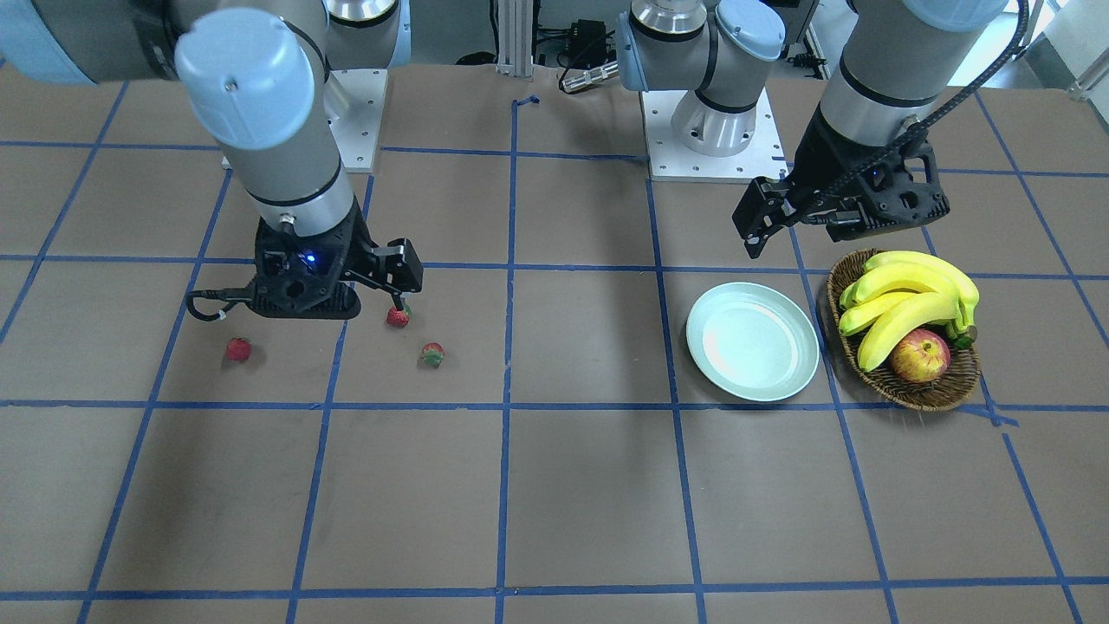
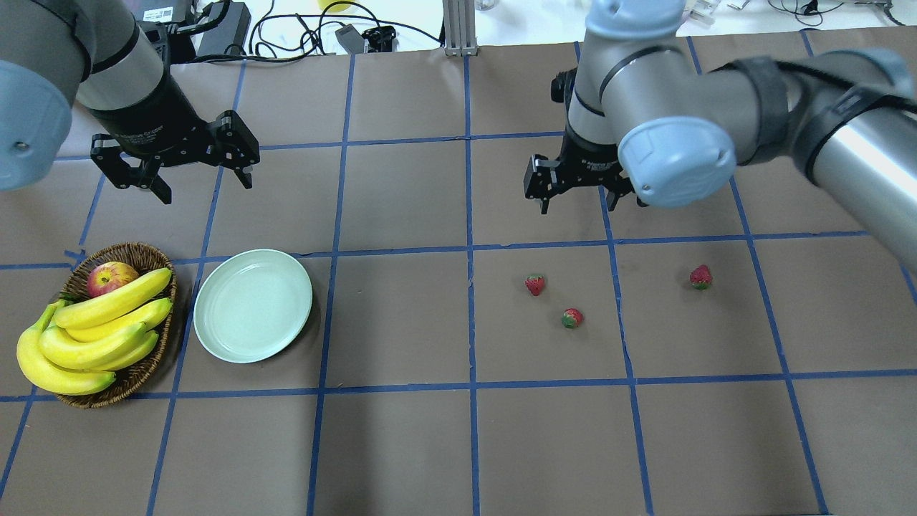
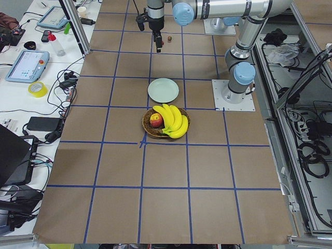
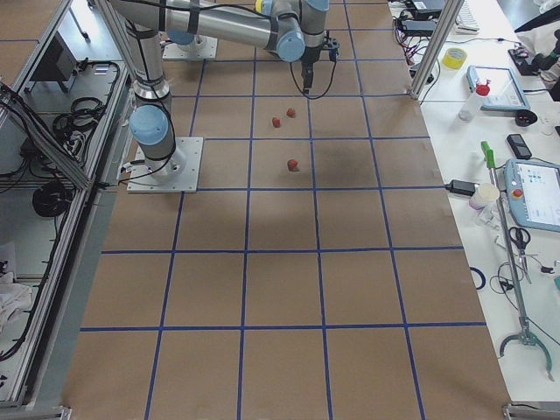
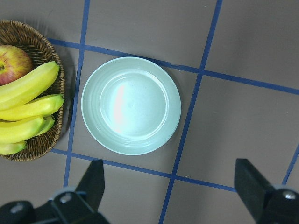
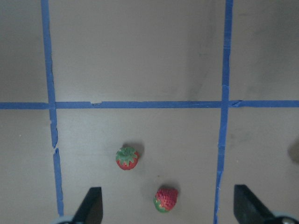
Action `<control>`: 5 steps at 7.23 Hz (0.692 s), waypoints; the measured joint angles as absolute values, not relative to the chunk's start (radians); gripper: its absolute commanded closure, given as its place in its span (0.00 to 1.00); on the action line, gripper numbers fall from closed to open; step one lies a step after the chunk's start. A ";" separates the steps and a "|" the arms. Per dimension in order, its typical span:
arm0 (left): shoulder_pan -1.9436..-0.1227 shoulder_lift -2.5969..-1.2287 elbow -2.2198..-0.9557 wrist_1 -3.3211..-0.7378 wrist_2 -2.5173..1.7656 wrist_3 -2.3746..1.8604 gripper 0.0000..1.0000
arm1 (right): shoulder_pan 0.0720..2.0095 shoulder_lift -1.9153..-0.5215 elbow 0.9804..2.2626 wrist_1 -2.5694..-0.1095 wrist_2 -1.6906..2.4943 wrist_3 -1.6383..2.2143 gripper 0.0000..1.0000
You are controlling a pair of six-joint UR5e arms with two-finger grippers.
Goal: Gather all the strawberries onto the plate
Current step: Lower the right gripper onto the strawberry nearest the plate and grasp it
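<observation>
Three strawberries lie on the brown table: two close together (image 2: 535,284) (image 2: 572,317) and one apart to the right (image 2: 701,276). The empty mint-green plate (image 2: 253,304) sits on the left half. My right gripper (image 2: 591,204) is open and empty, hovering above the table just beyond the pair; the right wrist view shows those two strawberries (image 6: 127,157) (image 6: 166,199) between its fingers (image 6: 91,205). My left gripper (image 2: 206,188) is open and empty, raised beyond the plate, which shows near the middle of the left wrist view (image 5: 131,105).
A brown wicker basket (image 2: 147,256) with bananas (image 2: 93,337) and an apple (image 2: 109,277) stands just left of the plate. Blue tape lines grid the table. Cables and equipment lie along the far edge (image 2: 215,29).
</observation>
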State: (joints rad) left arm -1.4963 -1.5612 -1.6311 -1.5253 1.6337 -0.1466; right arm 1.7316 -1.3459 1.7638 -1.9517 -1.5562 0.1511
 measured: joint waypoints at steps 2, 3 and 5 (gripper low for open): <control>-1.499 -1.559 -1.629 -1.525 1.633 -0.147 0.00 | 1.778 -1.273 1.871 -2.134 -1.549 0.185 0.01; -1.500 -1.553 -1.628 -1.527 1.632 -0.148 0.00 | 1.800 -1.230 1.902 -2.222 -1.551 0.201 0.10; -1.502 -1.532 -1.626 -1.539 1.634 -0.150 0.00 | 1.815 -1.188 1.941 -2.298 -1.550 0.213 0.40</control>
State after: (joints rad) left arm -1.5018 -1.5321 -1.6255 -1.5394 1.6344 -0.1497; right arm 1.8151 -1.1880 1.9413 -2.2982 -1.5499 0.2131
